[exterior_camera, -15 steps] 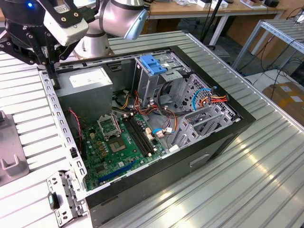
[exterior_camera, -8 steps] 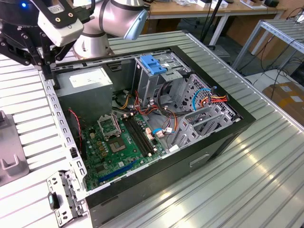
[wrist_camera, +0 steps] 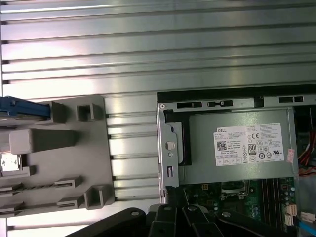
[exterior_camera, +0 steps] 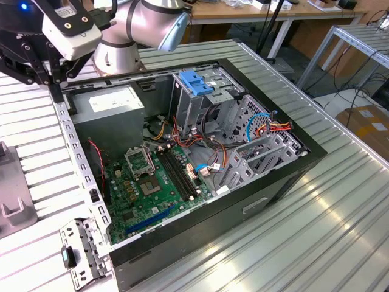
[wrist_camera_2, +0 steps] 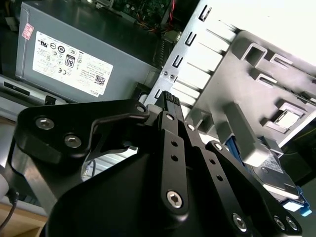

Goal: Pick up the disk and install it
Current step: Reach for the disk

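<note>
Ribbed aluminium bench [exterior_camera: 328,237], an open tower lying on it, and the disk not yet picked up.

Nearest me, the black steel computer tower [exterior_camera: 267,201] lies on its side with its green motherboard [exterior_camera: 140,188] bared. I can make out no drive in its bare metal cage [exterior_camera: 203,106]. Beyond, the black gripper [exterior_camera: 53,82] hangs over the case corner by the grey power supply box [exterior_camera: 112,106]. It is fully shut, and I judge it empty. In the second wrist view the grey-metal disk [wrist_camera_2: 274,173] in its light-blue carrier sits in a grey plastic holder [wrist_camera_2: 247,74] beside the case. Both pickup and installation are left to do.
</note>
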